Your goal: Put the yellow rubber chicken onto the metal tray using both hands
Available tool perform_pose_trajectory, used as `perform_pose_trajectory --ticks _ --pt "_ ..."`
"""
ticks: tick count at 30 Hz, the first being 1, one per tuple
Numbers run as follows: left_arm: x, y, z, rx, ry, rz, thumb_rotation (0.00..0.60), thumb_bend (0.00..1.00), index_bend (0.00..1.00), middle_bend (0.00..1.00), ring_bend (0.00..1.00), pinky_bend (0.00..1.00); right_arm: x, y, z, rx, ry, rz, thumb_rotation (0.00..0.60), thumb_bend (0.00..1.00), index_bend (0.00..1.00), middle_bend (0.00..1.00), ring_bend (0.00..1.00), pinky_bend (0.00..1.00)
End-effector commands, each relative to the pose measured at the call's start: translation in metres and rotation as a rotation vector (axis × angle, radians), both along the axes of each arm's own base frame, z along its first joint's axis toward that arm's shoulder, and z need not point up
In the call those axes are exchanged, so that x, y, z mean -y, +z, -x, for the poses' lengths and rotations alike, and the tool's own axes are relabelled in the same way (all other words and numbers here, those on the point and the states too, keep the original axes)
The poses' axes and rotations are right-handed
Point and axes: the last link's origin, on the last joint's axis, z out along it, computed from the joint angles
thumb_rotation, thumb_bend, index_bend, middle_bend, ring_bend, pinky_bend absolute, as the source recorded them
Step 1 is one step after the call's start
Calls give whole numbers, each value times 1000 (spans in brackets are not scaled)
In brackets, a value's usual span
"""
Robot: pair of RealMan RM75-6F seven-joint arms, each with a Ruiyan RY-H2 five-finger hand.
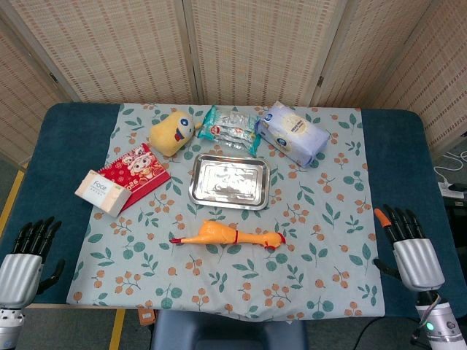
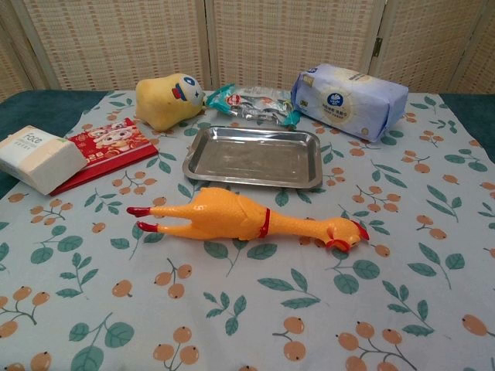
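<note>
Worktop (image 1: 408, 153): blue-covered, with a leaf-and-berry cloth (image 1: 321, 240) over its middle carrying everything.
Metal tray (image 1: 198, 191): shallow and rectangular, empty, at the cloth's centre, just behind the chicken.
Yellow rubber chicken (image 1: 232, 236): lies on its side toward the near edge, parallel to it, red feet toward the left edge, head and comb toward the right; apart from the tray by a narrow strip of cloth.
Handling: it looks hollow, light and squashy, so it likely bends in the middle if lifted by one end. The thin neck is floppy; the plump body is the firmer hold. The glossy skin may slip under a hard squeeze.
Where to hold: one hand at the body near the legs, the other at the neck just behind the head, lifting together and level.
Left hand (image 1: 25, 255): at the near left corner, off the cloth, fingers apart, holding nothing.
Right hand (image 1: 408, 244): at the near right corner, fingers apart and forward, empty, well apart from the chicken.
Risk: uneven lifting lets it sag and catch the tray rim.
</note>
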Motion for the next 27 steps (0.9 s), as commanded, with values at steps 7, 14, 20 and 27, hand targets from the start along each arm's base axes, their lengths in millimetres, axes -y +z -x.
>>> perform_pose_trajectory --ticks 7,14,20,27 --pt "-2 -1 -3 7 -19 4 600 428 0 0 0 63 -2 -11 -5 14 -13 -27 600 99 0 0 0 0" --pt "-4 -1 -1 17 -22 22 600 428 0 0 0 64 11 -51 -44 51 66 -137 600 100 1 0 0 51" --pt "-3 1 -4 28 -38 7 600 426 0 1 0 72 34 -85 -80 7 81 -209 600 103 108 20 0 73" --pt "-2 4 2 16 -5 40 600 427 0 7 0 75 64 -132 -123 5 84 -311 600 108 145 69 0 79"
